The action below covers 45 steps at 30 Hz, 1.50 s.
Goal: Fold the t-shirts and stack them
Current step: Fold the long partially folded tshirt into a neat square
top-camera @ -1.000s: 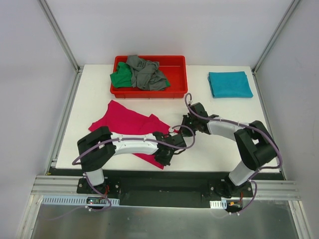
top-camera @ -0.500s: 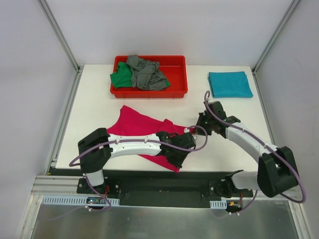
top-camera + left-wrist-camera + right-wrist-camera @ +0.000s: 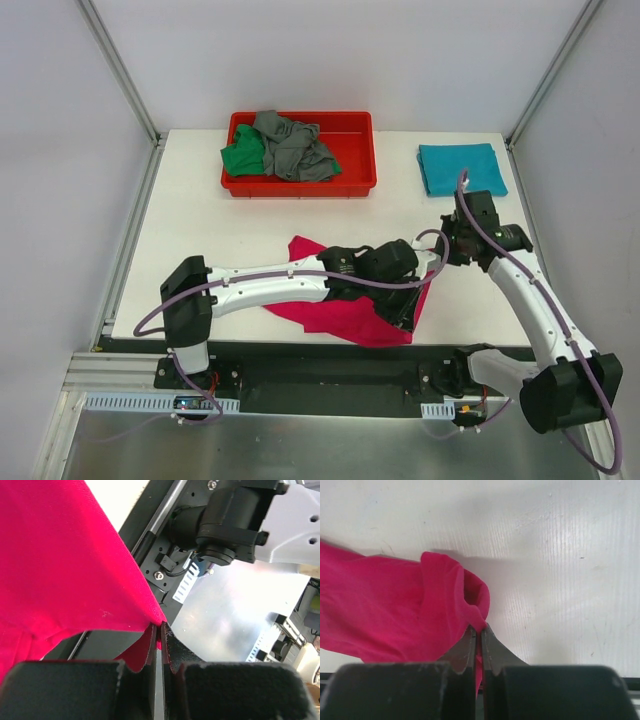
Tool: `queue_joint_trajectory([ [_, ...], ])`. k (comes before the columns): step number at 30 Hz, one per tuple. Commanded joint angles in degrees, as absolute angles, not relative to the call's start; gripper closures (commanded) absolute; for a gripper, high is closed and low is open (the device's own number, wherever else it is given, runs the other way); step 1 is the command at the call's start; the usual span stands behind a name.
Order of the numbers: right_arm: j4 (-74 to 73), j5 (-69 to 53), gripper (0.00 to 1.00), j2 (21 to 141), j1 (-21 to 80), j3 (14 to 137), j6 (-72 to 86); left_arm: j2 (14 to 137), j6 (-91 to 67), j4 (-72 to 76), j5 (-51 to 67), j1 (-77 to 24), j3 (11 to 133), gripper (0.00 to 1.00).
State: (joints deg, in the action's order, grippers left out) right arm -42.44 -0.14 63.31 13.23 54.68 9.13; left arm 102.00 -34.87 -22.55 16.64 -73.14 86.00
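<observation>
The magenta-pink t-shirt (image 3: 345, 312) lies bunched near the table's front edge. My left gripper (image 3: 405, 318) is shut on its front corner; the pinched edge shows in the left wrist view (image 3: 159, 625). My right gripper (image 3: 440, 256) is shut on another corner of the same shirt (image 3: 420, 610), at the jaw tips (image 3: 480, 628), holding it well above the table. The teal t-shirt (image 3: 461, 169) lies folded at the back right. The green t-shirt (image 3: 242, 156) and the grey t-shirt (image 3: 293, 147) lie crumpled in the red tray (image 3: 355, 182).
The red tray stands at the back centre of the white table (image 3: 190, 230). The table's front edge and the black base rail (image 3: 150, 540) run right beside my left gripper. The metal frame posts (image 3: 120, 70) stand at the back corners.
Both grippers have moved to the right, dragging the magenta-pink shirt from the left-centre of the table towards the centre-right. The shirt is now more bunched and nearer the front edge.
</observation>
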Motion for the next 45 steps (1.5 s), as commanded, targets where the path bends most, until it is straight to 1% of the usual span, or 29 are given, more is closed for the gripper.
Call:
queue_joint_trajectory([
  [1, -47.7, 2.6, 1.00, 63.7, 12.8, 61.8, 5.6, 100.6, -32.9, -21.3, 21.3, -73.7, 87.7, 1.00],
  [9, -43.2, -3.6, 1.00, 66.7, 16.0, 64.2, 6.1, 91.6, -34.0, -20.7, 17.7, -69.7, 77.7, 1.00],
  [14, -43.2, -2.8, 1.00, 72.3, 20.9, 71.1, 7.1, 84.0, -34.5, -20.7, 15.6, -66.4, 70.7, 1.00],
  [22, -43.7, -0.4, 1.00, 83.2, 29.7, 82.5, 8.5, 69.7, -36.5, -22.4, 15.7, -55.6, 55.8, 1.00],
  [28, -43.9, -0.4, 1.00, 91.7, 33.1, 91.0, 9.1, 61.2, -36.7, -27.2, 10.2, -51.9, 52.0, 1.00],
  [34, -43.9, -0.4, 1.00, 98.2, 35.9, 96.9, 9.4, 57.7, -37.4, -30.5, 7.9, -49.8, 50.7, 1.00],
  [43, -41.7, -0.4, 1.00, 106.6, 37.9, 102.4, 11.2, 57.5, -38.5, -32.4, 5.8, -44.4, 46.9, 1.00],
  [45, -40.5, 1.5, 1.00, 108.4, 38.3, 103.2, 11.5, 57.8, -38.7, -32.6, 5.8, -42.5, 45.5, 1.00],
])
